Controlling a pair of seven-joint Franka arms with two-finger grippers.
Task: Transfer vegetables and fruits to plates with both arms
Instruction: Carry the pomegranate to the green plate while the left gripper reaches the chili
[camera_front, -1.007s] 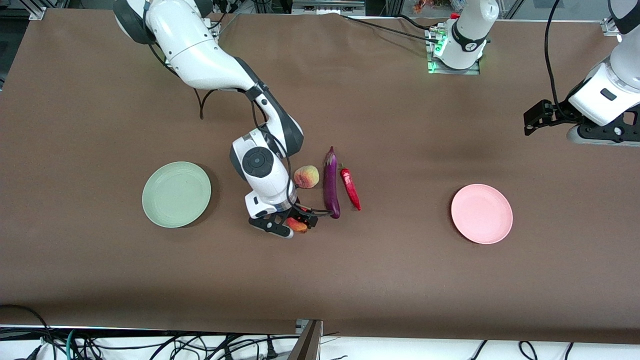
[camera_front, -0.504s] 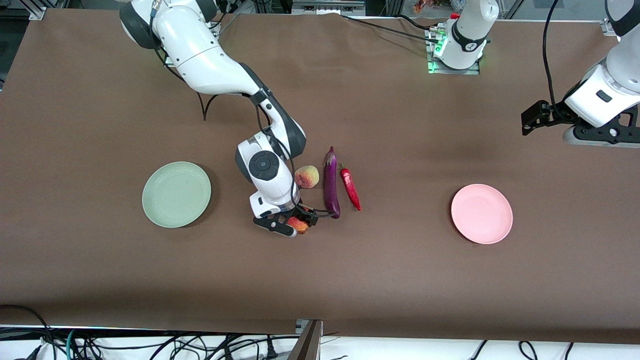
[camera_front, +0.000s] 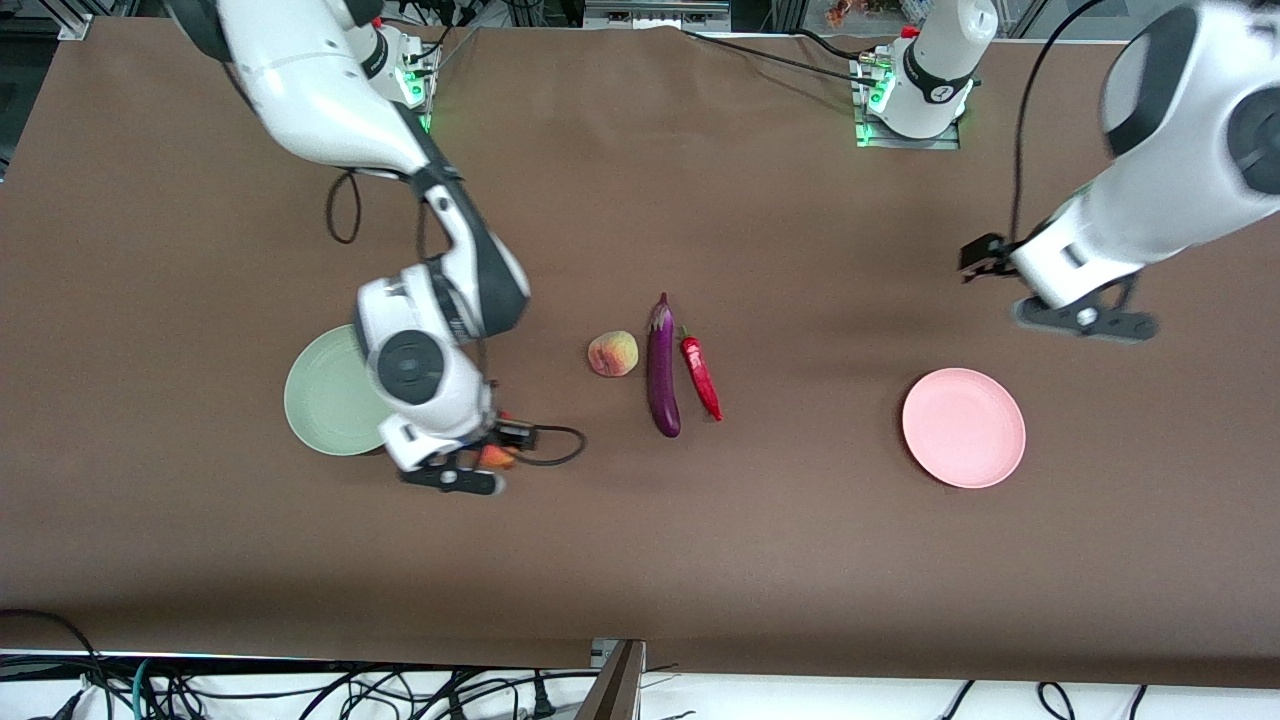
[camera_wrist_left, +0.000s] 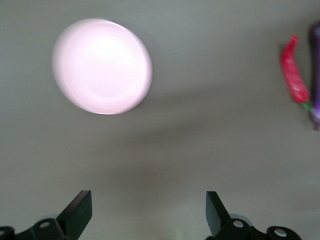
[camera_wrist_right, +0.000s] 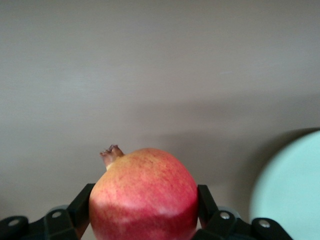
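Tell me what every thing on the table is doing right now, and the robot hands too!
Right end effector: shut on the pomegranate, beside the green plate.
Pomegranate: held between the fingers.
Left end effector: open, holding nothing, above the table near the pink plate.
Green plate: nothing on it.
Pink plate: nothing on it.
Peach: lying on the table.
Eggplant: lying on the table.
Chili pepper: lying beside the eggplant.

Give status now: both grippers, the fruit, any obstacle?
Right gripper shut on pomegranate, lifted beside green plate. Left gripper open, empty, above table near pink plate. Peach, eggplant, chili on table. Nothing in the way.
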